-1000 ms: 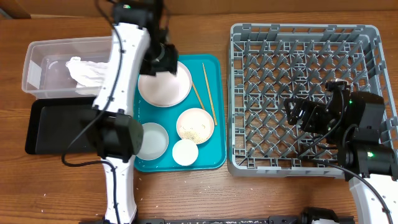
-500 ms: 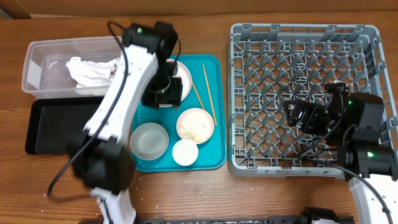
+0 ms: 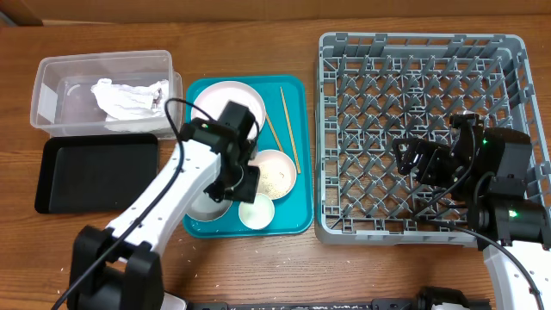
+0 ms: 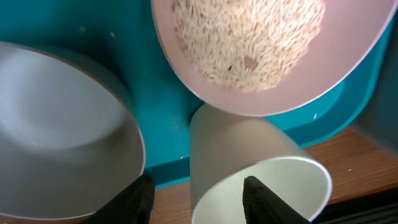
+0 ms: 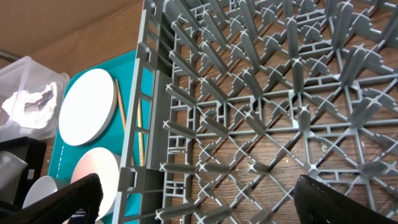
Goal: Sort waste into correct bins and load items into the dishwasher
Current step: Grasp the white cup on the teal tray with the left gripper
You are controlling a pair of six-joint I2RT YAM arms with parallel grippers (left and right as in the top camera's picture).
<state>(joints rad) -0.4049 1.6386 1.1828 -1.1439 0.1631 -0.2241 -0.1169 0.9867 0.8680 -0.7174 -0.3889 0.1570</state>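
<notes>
My left gripper is low over the front of the teal tray. In the left wrist view it is open, with one finger inside the small white cup and the other outside its wall, beside the greyish-white bowl. The pink bowl holds rice. The pink plate and two chopsticks lie further back. The stained napkin is in the clear tub. The black tray is in front of it. My right gripper is open and empty over the grey dish rack.
The teal serving tray sits between the bins and the rack. The rack's upright pegs stand under the right gripper. Bare wooden table runs along the front edge. A few crumbs lie there.
My left arm has swung from the back, over the plate, toward the front of the teal tray and dropped to the white cup. The right arm has not moved.
</notes>
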